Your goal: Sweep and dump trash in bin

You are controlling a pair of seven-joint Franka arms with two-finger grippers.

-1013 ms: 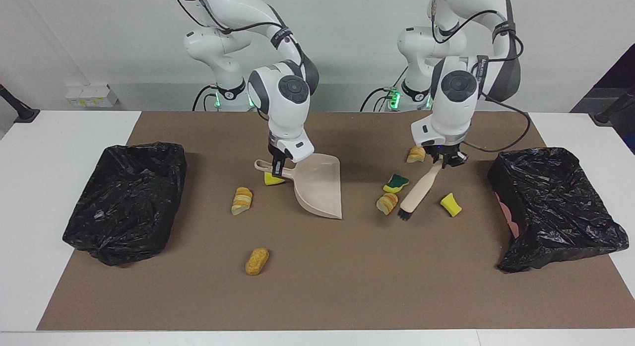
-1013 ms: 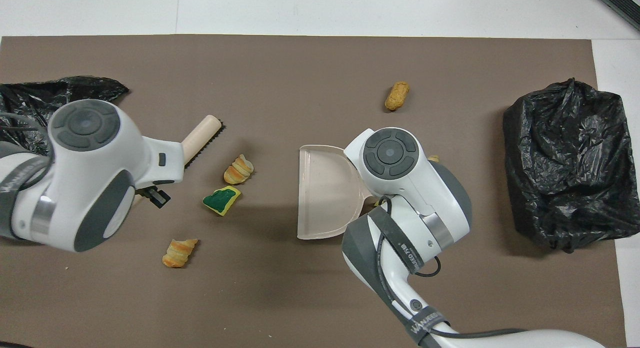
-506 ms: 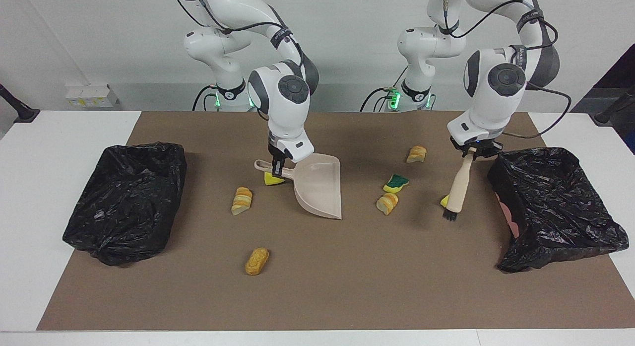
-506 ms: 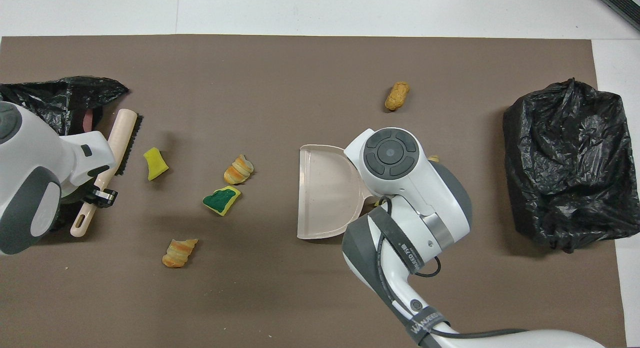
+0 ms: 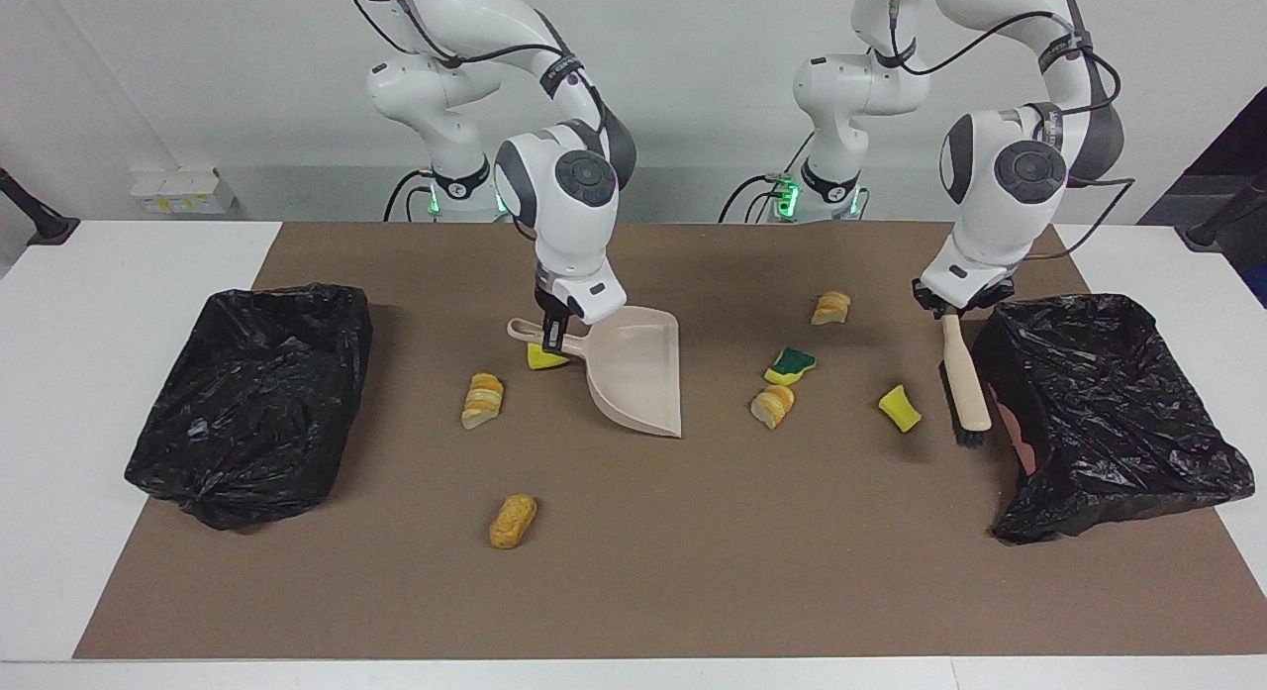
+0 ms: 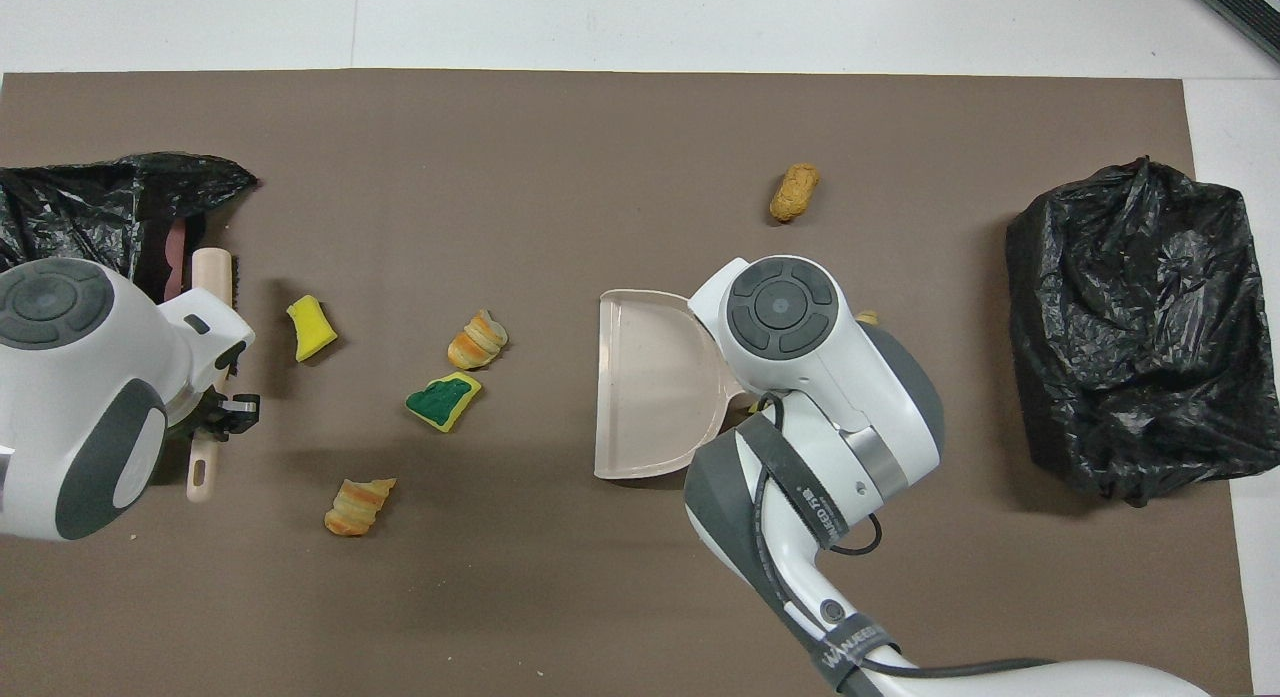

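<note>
My left gripper (image 5: 953, 309) is shut on the handle of the beige brush (image 5: 966, 381), whose bristle end hangs low by the mat between a yellow chunk (image 5: 899, 408) and the black bin (image 5: 1109, 403). The brush (image 6: 211, 277) shows partly under that wrist from overhead. My right gripper (image 5: 554, 330) is shut on the handle of the beige dustpan (image 5: 638, 373), which rests on the mat. Trash lies scattered: a green-yellow sponge (image 5: 790, 365), bread-like lumps (image 5: 772, 405) (image 5: 830, 307) (image 5: 482, 400) (image 5: 513, 520), and a yellow scrap (image 5: 544, 356) under the dustpan's handle.
A second black bag-lined bin (image 5: 247, 393) stands at the right arm's end of the brown mat (image 5: 693, 571). The white table (image 5: 69, 373) borders the mat. A small white box (image 5: 183, 190) sits near the wall.
My left arm swung the brush away from the middle scraps, over the yellow chunk, to beside the bin at its end. The right arm and dustpan have not moved.
</note>
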